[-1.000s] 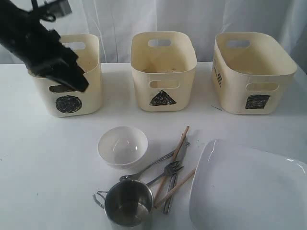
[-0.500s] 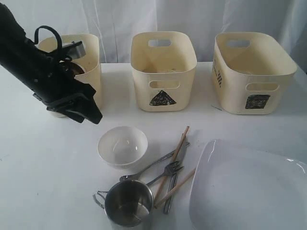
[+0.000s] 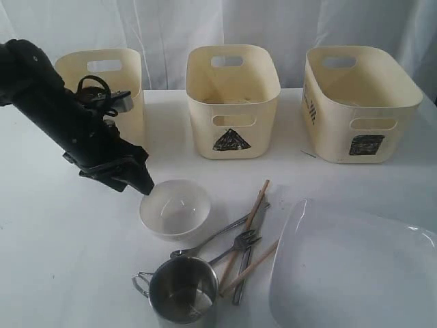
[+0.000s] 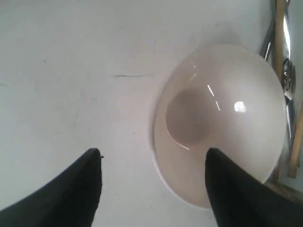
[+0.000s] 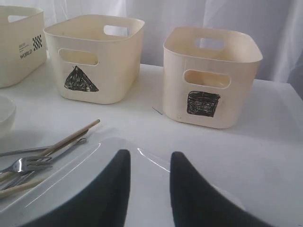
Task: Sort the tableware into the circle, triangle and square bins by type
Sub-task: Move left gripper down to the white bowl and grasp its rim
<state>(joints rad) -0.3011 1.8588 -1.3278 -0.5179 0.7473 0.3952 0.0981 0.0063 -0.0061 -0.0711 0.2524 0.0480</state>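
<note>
A matte white table [image 3: 61, 260] runs back to pale curtains [image 3: 273, 20], with three cream plastic tubs [image 3: 232, 102] along its far edge. The left gripper [image 4: 154, 151] hangs wide apart and empty over the glossy white bowl [image 3: 175, 207], with open tabletop on its left. The right gripper [image 5: 149, 153] is partly spread and empty above the square plate [image 3: 355, 273]. A steel mug [image 3: 183, 290] and cutlery [image 3: 239, 239] lie between bowl and plate.

exterior: front, raised | left wrist: downward, close | shared: white bowl [image 3: 175, 208] [image 4: 222, 123]
</note>
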